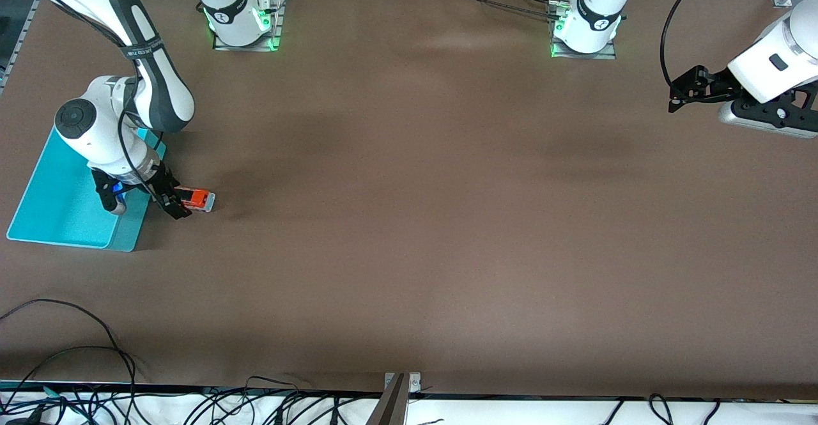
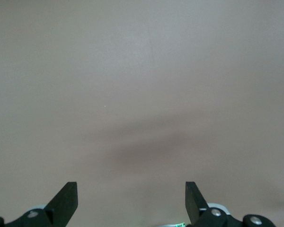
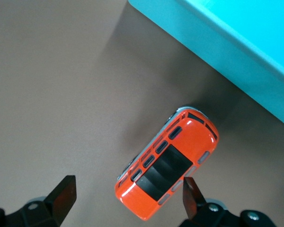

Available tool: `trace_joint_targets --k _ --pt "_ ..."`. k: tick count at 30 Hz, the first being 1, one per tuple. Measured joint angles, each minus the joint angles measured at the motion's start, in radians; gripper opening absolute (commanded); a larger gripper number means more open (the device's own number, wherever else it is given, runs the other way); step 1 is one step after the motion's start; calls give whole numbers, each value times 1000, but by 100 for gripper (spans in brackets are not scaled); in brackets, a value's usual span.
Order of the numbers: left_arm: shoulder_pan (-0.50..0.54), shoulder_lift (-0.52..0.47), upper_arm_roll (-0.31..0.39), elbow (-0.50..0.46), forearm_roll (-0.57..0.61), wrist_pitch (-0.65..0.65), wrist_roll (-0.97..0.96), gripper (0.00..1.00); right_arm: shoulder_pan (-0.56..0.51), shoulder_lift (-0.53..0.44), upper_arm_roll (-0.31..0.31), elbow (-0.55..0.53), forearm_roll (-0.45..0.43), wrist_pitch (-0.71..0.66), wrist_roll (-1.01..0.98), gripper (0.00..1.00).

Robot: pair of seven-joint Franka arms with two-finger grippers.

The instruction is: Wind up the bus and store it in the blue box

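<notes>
The orange-red bus [image 1: 197, 199] stands on the brown table just outside the blue box [image 1: 61, 211], on the box's side toward the left arm's end. My right gripper [image 1: 174, 205] is low over the bus's end and open. In the right wrist view the bus [image 3: 168, 163] lies slantwise partly between the open fingers, close to one fingertip [image 3: 191, 196] and apart from the other; the gripper's middle [image 3: 128, 198] is over its near end. The box wall [image 3: 217, 61] is close by. My left gripper [image 1: 687, 91] waits open and empty over the left arm's end of the table, and its wrist view [image 2: 131, 198] shows only bare table.
The right arm's elbow and wrist hang over the blue box. The two arm bases [image 1: 243, 22] [image 1: 585, 25] stand at the table's edge farthest from the front camera. Cables [image 1: 77, 348] and a metal bracket [image 1: 401, 383] lie along the edge nearest to it.
</notes>
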Motion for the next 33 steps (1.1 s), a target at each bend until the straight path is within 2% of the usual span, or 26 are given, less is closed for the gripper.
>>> trace_joint_targets --k 14,33 --pt "-6 0 -2 0 0 0 0 100 0 58 0 1 0 36 121 100" --pt "-8 0 -7 0 0 0 0 100 -9 120 -11 2 0 95 140 100"
